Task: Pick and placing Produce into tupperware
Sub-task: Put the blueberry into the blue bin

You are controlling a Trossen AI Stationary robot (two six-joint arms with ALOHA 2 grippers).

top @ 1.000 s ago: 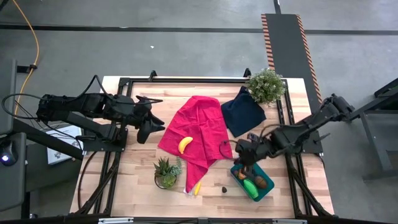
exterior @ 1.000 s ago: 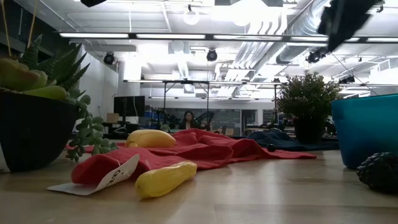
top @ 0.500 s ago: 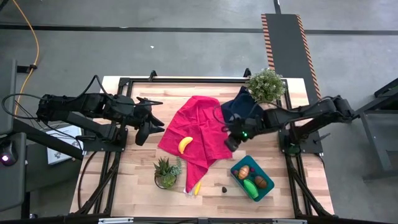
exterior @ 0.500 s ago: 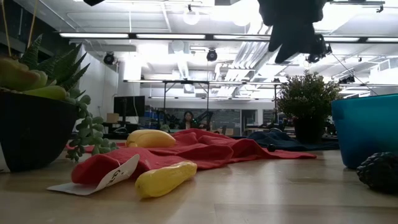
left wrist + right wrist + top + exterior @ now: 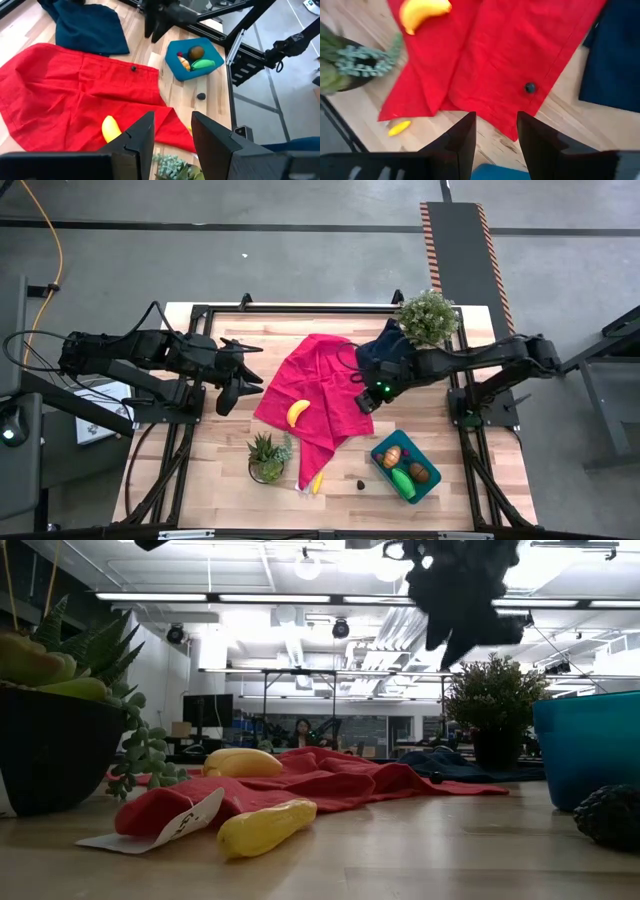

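Observation:
The teal tub (image 5: pixel 384 447) stands near the table's front right and holds an orange piece (image 5: pixel 392 458), a green piece (image 5: pixel 402 479) and a brown piece (image 5: pixel 419 472). One yellow banana (image 5: pixel 297 412) lies on the red cloth (image 5: pixel 320 385). A yellow squash (image 5: pixel 316 482) lies on the wood by the cloth's near tip. My right gripper (image 5: pixel 368 396) hangs open and empty above the cloth's right edge, left of the tub's far end; its wrist view (image 5: pixel 495 140) looks down on the cloth. My left gripper (image 5: pixel 240 376) waits open at the table's left, above the wood.
A succulent in a dark pot (image 5: pixel 267 458) stands left of the yellow squash. A leafy plant (image 5: pixel 427 317) and a navy cloth (image 5: pixel 390 358) are at the far right. A small dark lumpy piece (image 5: pixel 361 479) lies left of the tub. A dark bead (image 5: pixel 530 88) sits on the red cloth.
My right gripper has gone from above the tub's far end toward the table's far edge and left, and now hangs over the red cloth's right edge. The tub and the pieces in it have stayed where they were.

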